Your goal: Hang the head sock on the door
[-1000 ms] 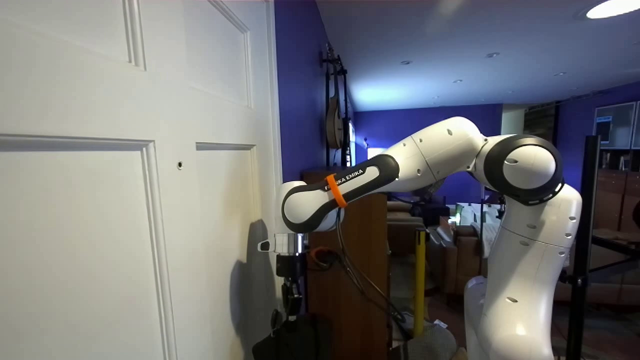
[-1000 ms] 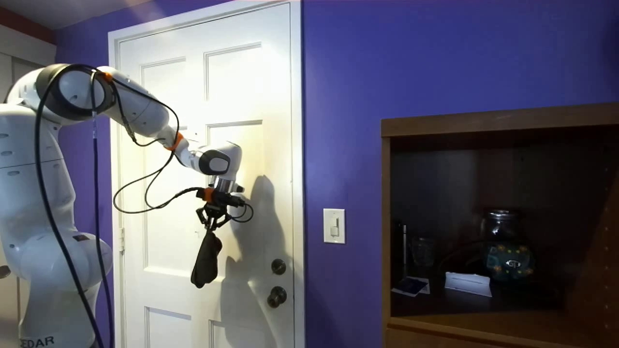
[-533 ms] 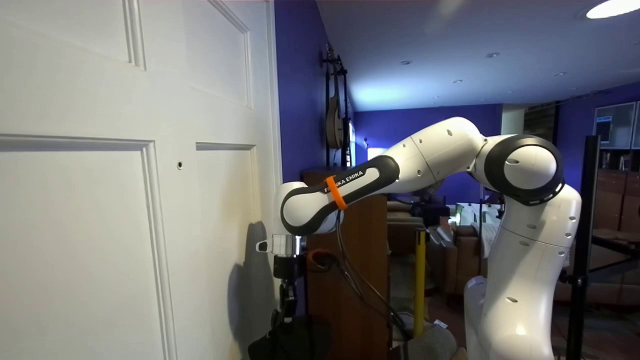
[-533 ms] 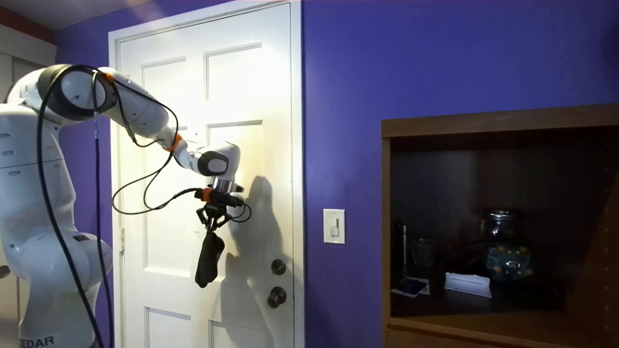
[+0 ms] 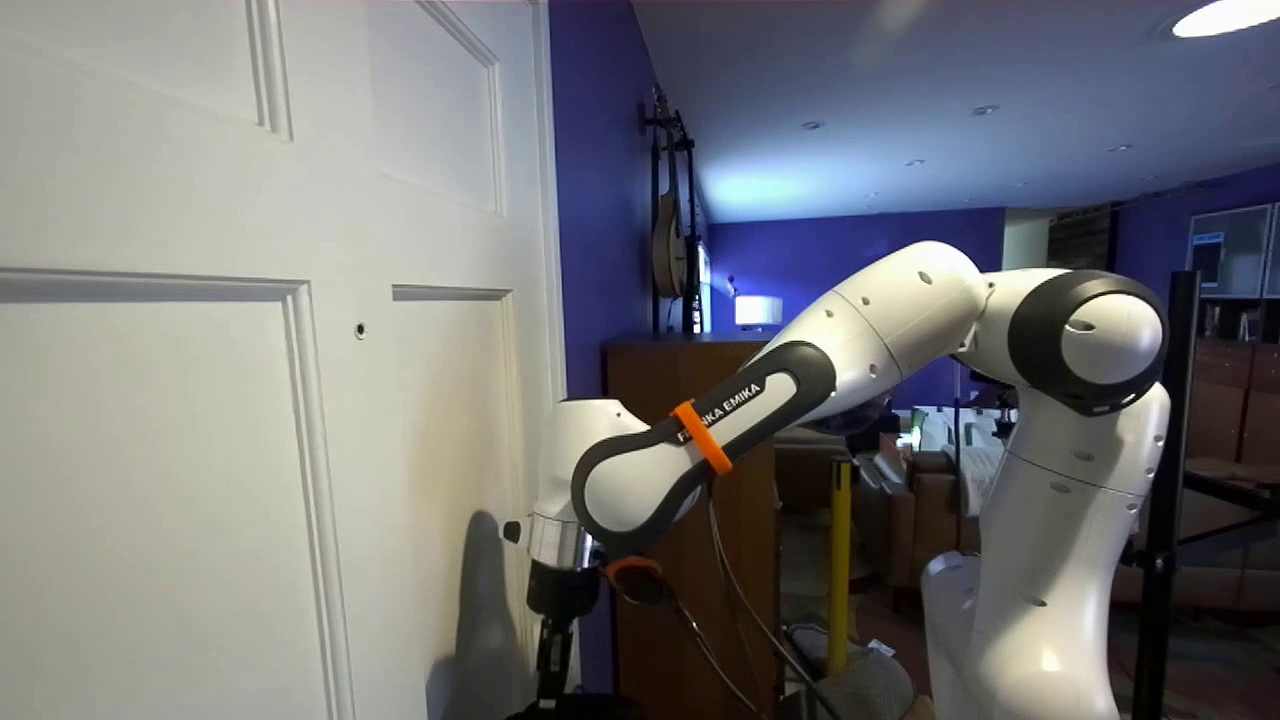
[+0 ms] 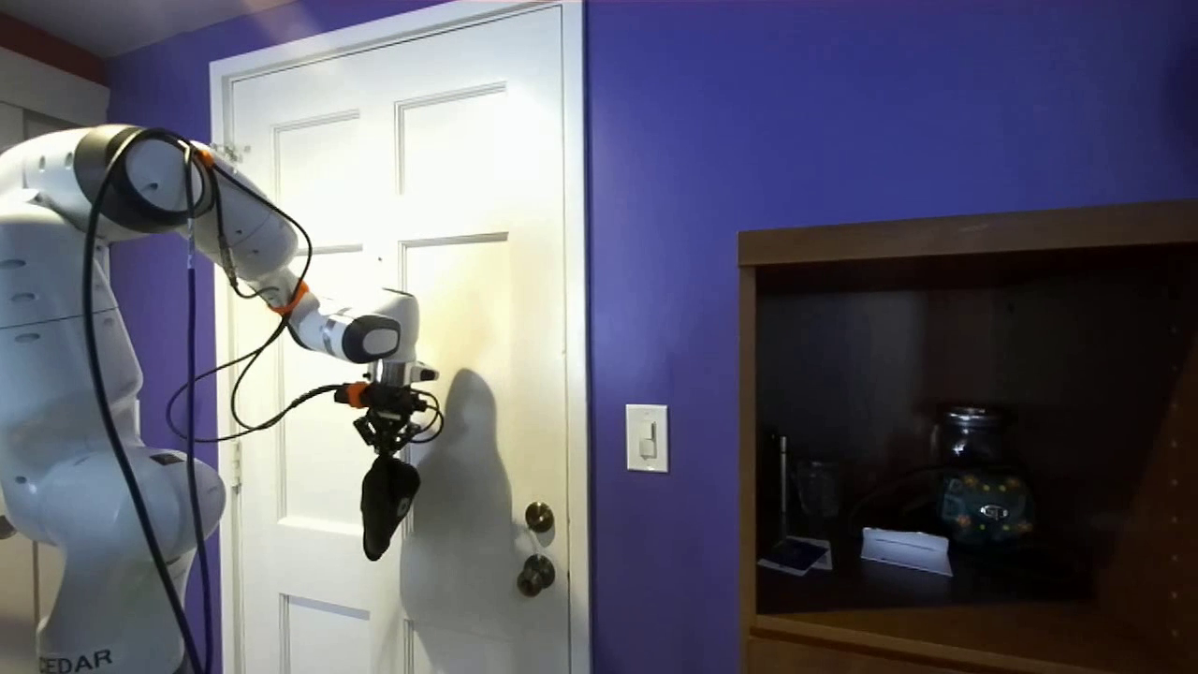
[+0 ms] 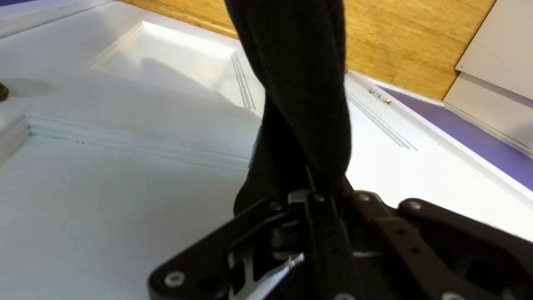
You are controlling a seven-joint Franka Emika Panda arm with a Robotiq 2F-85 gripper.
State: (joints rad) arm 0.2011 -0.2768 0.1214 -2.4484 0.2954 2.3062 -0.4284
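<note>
Arm in an arch, tool (fingers close together) downward

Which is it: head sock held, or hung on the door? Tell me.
Held: in an exterior view the head sock dangles below the jaws, which pinch it in the wrist view.

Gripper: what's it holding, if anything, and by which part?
The gripper holds the sock, pinching the cloth at its upper end; the rest hangs below. Whether that end is the opening, I cannot tell.
</note>
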